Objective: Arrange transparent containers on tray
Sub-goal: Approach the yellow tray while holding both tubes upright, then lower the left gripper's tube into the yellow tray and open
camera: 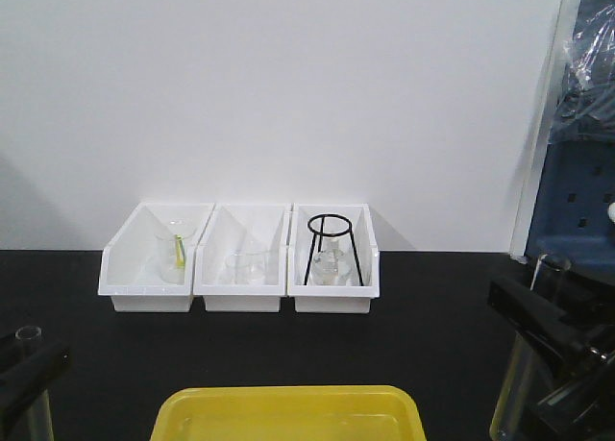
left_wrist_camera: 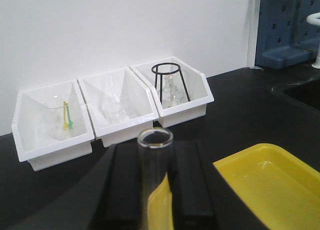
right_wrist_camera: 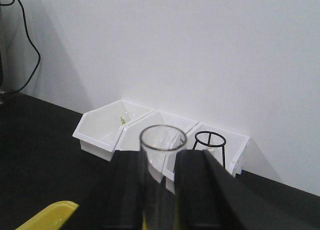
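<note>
task barely started on the placing side: both tubes are picked up but neither is in the tray yet. left gripper (left_wrist_camera: 156, 210) is closed tight on the left test tube (left_wrist_camera: 155, 160), held upright with the open mouth up and black fingers hugging both sides. right gripper (right_wrist_camera: 161, 210) has the same clamp on the right test tube (right_wrist_camera: 161, 160), also upright. in the front view the tubes hang at either side of the yellow tray (camera: 288, 399), left one just off its left corner, right one further out; they look to be over the desk (camera: 432, 345), not over the tray. what shows of the tray has no tube in it. left to do, as i read it: bring each tube over, lay it down, let go. tubes are thin clear glass, straight, round rim, slippery and likely to roll. tray is glossy shallow plastic with a raised rim and rounded corners. desk is matte black. at the back sit three white sloped-front bins (camera: 240, 299) holding clear glassware, and the rightmost has a black wire stand (camera: 332, 249).
</note>
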Controlling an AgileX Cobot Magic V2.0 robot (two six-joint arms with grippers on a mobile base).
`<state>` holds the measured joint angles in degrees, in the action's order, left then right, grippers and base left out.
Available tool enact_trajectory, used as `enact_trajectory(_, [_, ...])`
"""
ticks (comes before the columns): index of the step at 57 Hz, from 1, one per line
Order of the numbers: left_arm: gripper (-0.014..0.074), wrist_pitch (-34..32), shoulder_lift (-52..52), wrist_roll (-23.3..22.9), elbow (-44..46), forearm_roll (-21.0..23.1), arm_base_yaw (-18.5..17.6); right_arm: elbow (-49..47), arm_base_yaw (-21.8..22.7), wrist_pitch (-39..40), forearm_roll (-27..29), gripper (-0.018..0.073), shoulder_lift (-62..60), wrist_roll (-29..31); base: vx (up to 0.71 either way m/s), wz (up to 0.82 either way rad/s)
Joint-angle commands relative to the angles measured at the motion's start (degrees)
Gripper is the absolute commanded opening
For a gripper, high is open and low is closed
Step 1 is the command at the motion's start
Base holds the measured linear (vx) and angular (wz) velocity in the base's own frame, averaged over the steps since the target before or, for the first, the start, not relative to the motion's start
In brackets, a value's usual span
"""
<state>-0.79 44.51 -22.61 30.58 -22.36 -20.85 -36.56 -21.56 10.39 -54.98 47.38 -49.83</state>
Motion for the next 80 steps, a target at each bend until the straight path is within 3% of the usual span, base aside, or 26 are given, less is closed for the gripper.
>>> enact_trajectory(1, [-0.0007,-4.43,-0.29,-0.29,1.72,0.43,-0.31,-1.60,0.31,2.62,0.54,-0.0013,-0.45,0.16,0.00,0.00])
enact_trajectory(11, [-0.0007,-3.87,0.04,-0.53,1.72,0.55,-0.31,-1.60,0.31,2.62,0.54,-0.0013,-0.45,0.16,0.00,0.00])
enact_trajectory(15, [-0.0007,-1.73,0.35,-3.77,1.72,2.66,-0.31,-1.60,0.31,2.62,0.54,-0.0013,-0.45,0.16,0.00,0.00])
enact_trajectory(21, [-0.0007,4.00,2.38,-7.74,1.85,6.41,-0.31,-1.60,0.31,2.62,0.54,-0.0013,-0.45,0.16,0.00,0.00])
enact_trajectory(28, [-0.0007,13.60,7.88,-6.71,6.02,11.11,-0.31,-1.60,0.31,2.62,0.54,-0.0013,-0.45,0.16,0.00,0.00])
enact_trajectory(37, [-0.0007,23.72,17.42,2.15,16.65,17.02,-0.31,-1.60,0.31,2.62,0.54,-0.0013,-0.45,0.16,0.00,0.00])
enact_trajectory(46, [-0.0007,29.11,28.40,15.48,27.97,30.58,-0.31,-1.60,0.31,2.62,0.54,-0.0013,-0.45,0.16,0.00,0.00])
enact_trajectory(54, [-0.0007,30.79,38.15,22.61,35.30,41.88,-0.31,-1.60,0.31,2.10,0.54,-0.0013,-0.45,0.16,0.00,0.00])
enact_trajectory(61, [-0.0006,34.11,46.22,21.21,40.62,42.90,-0.24,-1.60,0.31,2.10,0.54,-0.0013,-0.45,0.16,0.00,0.00])
enact_trajectory(80, [0.0000,34.42,59.71,9.15,43.03,41.96,-0.17,-1.60,0.31,2.17,0.54,-0.0013,-0.45,0.16,0.00,0.00])
